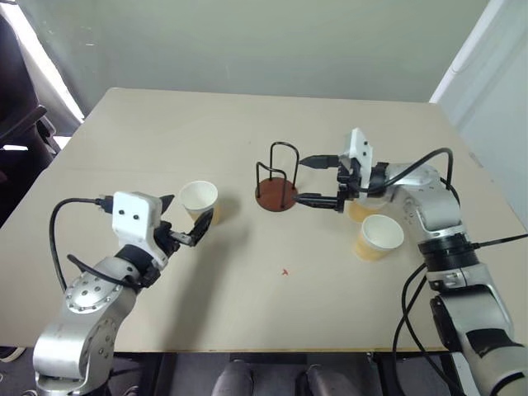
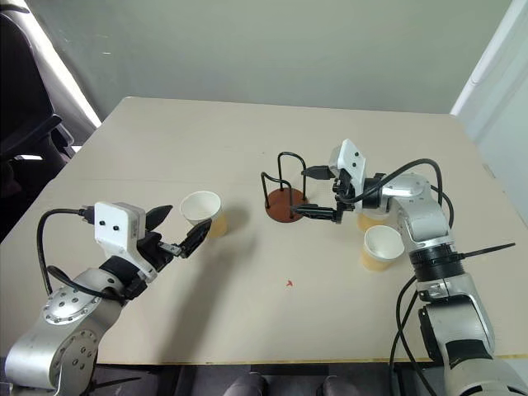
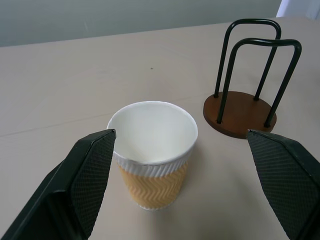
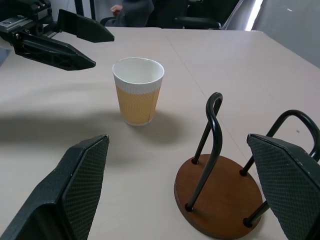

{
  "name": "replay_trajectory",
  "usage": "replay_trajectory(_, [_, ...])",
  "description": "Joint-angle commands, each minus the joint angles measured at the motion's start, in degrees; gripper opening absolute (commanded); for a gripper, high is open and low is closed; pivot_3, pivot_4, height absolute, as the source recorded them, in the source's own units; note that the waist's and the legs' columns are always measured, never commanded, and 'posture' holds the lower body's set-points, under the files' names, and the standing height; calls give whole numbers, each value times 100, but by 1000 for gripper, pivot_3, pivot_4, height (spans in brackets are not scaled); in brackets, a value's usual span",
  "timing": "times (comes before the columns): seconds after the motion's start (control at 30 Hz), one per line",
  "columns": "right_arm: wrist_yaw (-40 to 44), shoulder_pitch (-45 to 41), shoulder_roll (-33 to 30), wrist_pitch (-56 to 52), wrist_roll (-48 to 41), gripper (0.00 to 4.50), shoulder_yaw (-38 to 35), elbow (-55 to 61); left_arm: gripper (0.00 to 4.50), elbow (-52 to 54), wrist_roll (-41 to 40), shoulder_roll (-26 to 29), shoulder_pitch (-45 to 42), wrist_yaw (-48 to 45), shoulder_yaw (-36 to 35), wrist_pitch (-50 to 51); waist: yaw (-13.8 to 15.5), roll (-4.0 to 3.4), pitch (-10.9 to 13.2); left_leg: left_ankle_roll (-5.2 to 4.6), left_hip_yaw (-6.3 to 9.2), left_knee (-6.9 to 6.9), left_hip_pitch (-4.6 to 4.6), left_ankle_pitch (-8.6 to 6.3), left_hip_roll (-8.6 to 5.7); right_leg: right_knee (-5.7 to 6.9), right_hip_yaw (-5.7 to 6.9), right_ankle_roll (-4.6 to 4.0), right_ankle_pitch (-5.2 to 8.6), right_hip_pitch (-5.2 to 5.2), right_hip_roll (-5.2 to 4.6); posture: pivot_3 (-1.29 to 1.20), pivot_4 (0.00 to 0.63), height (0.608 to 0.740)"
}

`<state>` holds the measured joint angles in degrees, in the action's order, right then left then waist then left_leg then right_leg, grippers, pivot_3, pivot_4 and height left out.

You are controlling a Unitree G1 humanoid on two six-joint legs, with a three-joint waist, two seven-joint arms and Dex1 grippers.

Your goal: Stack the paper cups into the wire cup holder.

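The wire cup holder (image 1: 276,186), black loops on a reddish-brown disc, stands empty at the table's middle. One paper cup (image 1: 199,200) stands upright to its left, yellow-orange with a white inside. My left gripper (image 1: 186,216) is open just in front of this cup, its fingers (image 3: 90,175) apart on either side of it without touching. My right gripper (image 1: 303,179) is open, pointing at the holder (image 4: 220,195) from the right, close but apart. A second cup (image 1: 378,238) stands near my right forearm. A third cup (image 1: 363,209) is partly hidden behind the right gripper.
The beige table (image 1: 247,313) has a small red mark (image 1: 285,271) in front of the holder. A dark chair (image 1: 21,132) stands off the table's left edge. A seated person (image 4: 132,10) shows beyond the far side in the right wrist view.
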<state>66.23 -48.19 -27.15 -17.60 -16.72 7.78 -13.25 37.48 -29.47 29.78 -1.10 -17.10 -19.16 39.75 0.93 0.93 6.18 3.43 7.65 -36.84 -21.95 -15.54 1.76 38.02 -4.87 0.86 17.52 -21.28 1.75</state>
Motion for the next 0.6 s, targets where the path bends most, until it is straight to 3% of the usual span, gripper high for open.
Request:
replay_trajectory(0.03, [-97,42,-92,-44,-105,4500,-210,317,4460,1,10,60,-174,-32,-72,-143,0,0,0,0,0,0,0,0,0,0,0,0,0,0,0,0,150,740])
replay_trajectory(0.6, [-642,753,-486,-522,-233,4500,-648,1244,4460,-845,94,324,-1063,-591,384,-264,30,0,0,0,1,-2,0,0,0,-2,0,0,0,2,0,0,150,740])
